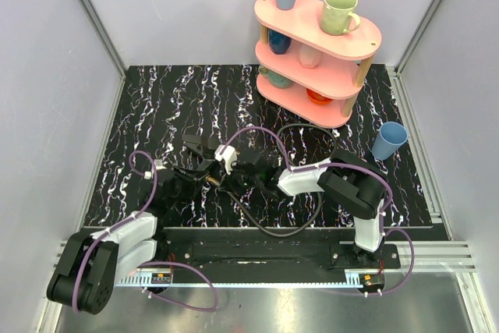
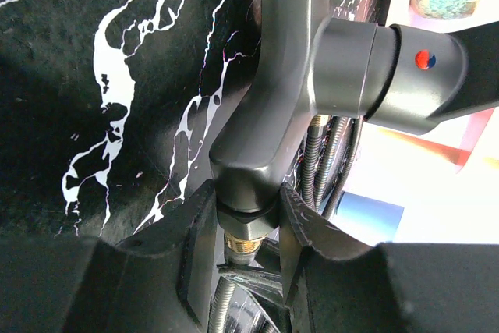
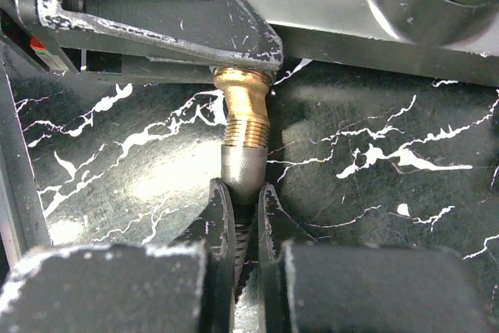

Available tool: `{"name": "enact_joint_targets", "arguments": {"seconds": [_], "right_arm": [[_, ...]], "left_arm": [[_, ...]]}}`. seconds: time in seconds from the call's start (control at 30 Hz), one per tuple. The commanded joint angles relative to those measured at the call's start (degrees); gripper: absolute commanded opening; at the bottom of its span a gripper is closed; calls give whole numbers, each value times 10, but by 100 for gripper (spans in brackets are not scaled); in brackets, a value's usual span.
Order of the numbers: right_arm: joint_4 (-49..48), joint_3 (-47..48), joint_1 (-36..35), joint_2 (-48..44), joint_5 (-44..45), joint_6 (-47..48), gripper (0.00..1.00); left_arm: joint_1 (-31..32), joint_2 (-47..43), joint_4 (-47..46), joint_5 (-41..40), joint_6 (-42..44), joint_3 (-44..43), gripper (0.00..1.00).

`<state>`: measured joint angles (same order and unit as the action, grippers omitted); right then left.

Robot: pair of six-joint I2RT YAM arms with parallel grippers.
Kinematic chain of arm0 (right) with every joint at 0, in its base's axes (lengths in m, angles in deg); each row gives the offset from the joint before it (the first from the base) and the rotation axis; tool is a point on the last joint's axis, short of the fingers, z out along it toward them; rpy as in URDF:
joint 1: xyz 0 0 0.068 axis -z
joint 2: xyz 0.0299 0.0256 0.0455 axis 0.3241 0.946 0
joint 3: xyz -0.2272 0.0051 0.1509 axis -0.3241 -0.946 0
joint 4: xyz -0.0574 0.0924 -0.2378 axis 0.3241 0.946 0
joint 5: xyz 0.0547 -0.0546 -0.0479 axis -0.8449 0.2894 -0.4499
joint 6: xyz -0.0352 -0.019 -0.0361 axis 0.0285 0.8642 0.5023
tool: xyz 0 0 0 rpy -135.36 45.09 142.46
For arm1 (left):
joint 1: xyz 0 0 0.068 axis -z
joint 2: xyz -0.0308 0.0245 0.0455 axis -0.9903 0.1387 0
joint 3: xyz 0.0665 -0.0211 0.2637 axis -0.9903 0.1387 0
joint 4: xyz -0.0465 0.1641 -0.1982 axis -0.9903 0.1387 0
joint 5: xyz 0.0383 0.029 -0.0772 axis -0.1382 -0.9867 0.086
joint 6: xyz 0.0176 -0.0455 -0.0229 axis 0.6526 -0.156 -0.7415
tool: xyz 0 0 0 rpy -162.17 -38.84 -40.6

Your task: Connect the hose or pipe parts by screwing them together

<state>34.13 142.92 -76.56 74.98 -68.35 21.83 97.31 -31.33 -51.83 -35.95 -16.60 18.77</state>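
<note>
Left gripper (image 2: 248,228) is clamping the lower neck of the dark angular piece (image 2: 273,107), jaws part-closed around it. Right gripper (image 3: 245,220) is pinching the hose end (image 3: 238,173), jaws nearly together, just behind its grey ferrule. The brass threaded fitting (image 3: 243,111) is sitting directly ahead of the right fingers, slightly tilted, its tip meeting the underside of the angular piece. Threads are showing; can't tell from here whether any are engaged. Both parts are sitting between the two grippers, over the marbled worktop (image 3: 374,161).
</note>
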Motion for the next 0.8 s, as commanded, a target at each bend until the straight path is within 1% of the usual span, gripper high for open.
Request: {"name": "enact_joint_targets", "arguments": {"seconds": [0.0, 0.3, 0.43, 0.6, 0.77], "right_arm": [[-70, 8, 2, -19, -16, 48, 0], [-37, 14, 2, -31, 1, 58, 0], [-14, 31, 2, -32, -1, 39, 0], [13, 55, 1, -26, -16, 29, 0], [38, 74, 2, -23, -20, 22, 0]], "left_arm": [[13, -21, -9, 83, 26, -12, 0], [14, -46, 27, 67, 41, -23, 0], [14, -60, 6, 54, 51, -12, 0], [14, -71, 8, 47, 77, -16, 0], [14, -72, 3, 45, 81, -12, 0]]}}
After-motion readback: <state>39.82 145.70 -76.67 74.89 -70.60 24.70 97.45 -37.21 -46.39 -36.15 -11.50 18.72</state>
